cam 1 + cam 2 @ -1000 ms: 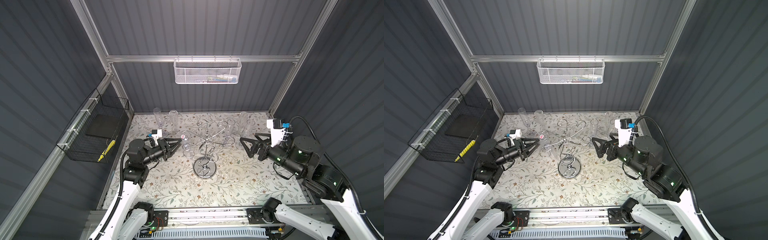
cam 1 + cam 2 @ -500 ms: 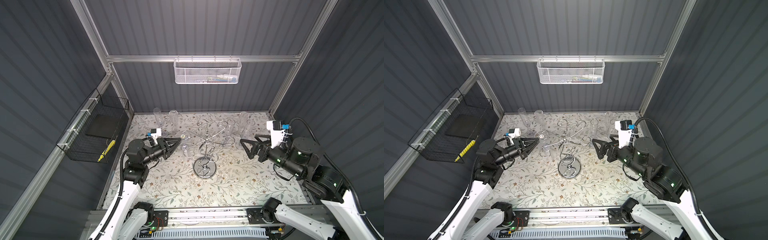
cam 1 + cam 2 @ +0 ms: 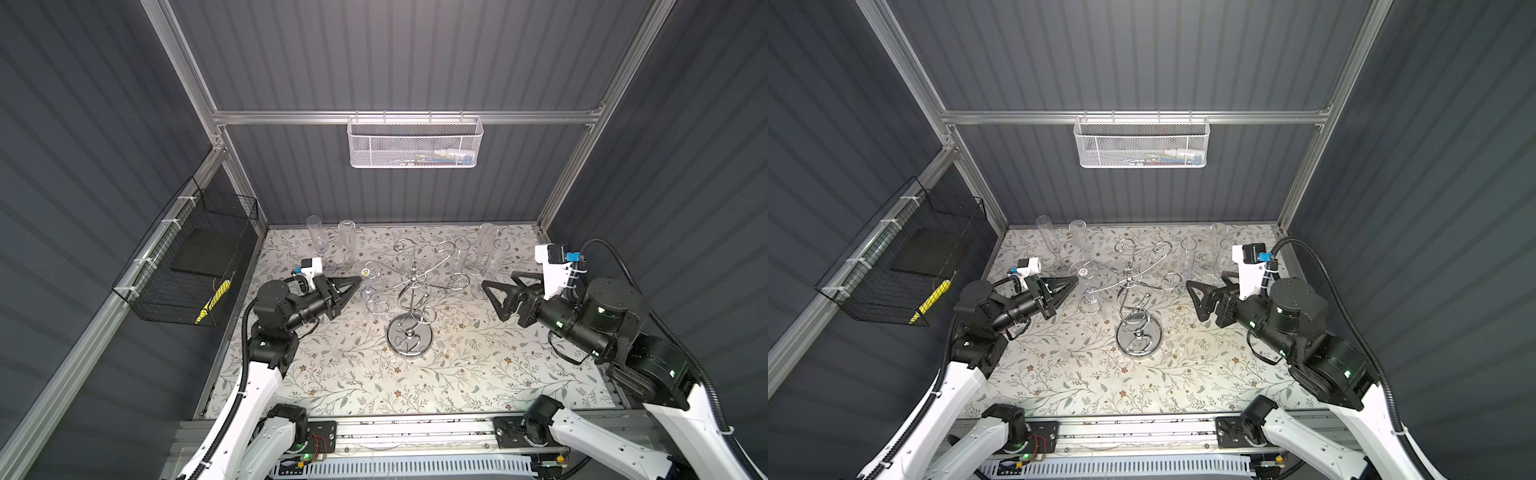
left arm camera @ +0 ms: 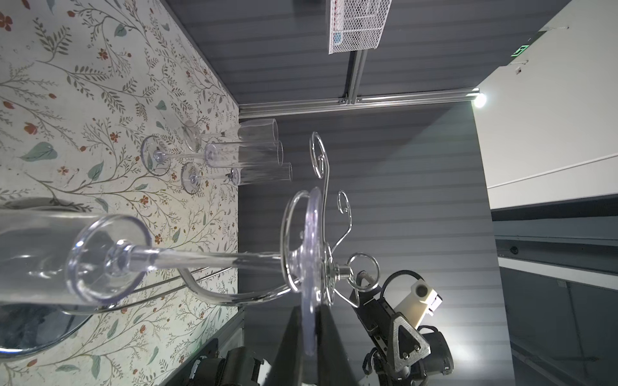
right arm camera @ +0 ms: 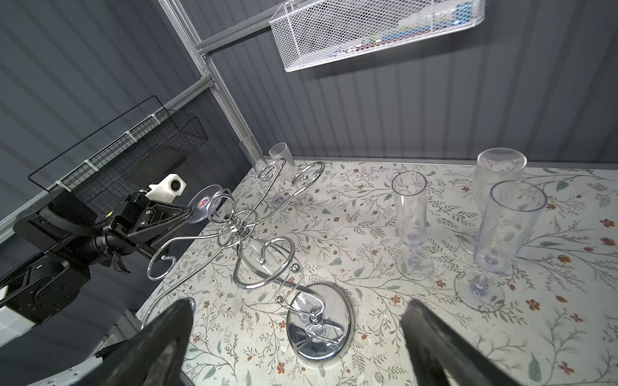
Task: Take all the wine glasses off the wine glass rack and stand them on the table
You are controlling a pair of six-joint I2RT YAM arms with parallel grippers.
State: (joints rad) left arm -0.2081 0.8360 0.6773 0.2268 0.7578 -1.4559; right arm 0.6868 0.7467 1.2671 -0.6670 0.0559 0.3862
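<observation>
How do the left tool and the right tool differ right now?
The left tool is shut on the foot of the wine glass hanging from the wine glass rack; the right tool is wide open and empty. The left tool reaches a rack arm; the right tool is apart from the rack. Both are black and point toward the rack.

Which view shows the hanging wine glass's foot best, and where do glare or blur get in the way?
Left wrist view: the wine glass foot sits fairly sharp, edge-on between the left gripper jaws; its bowl near the lens is soft, and a light flares. Right wrist view: foot small but clear, right gripper jaws blurred. In both top views the wine glass fades into the floral tablecloth.
</observation>
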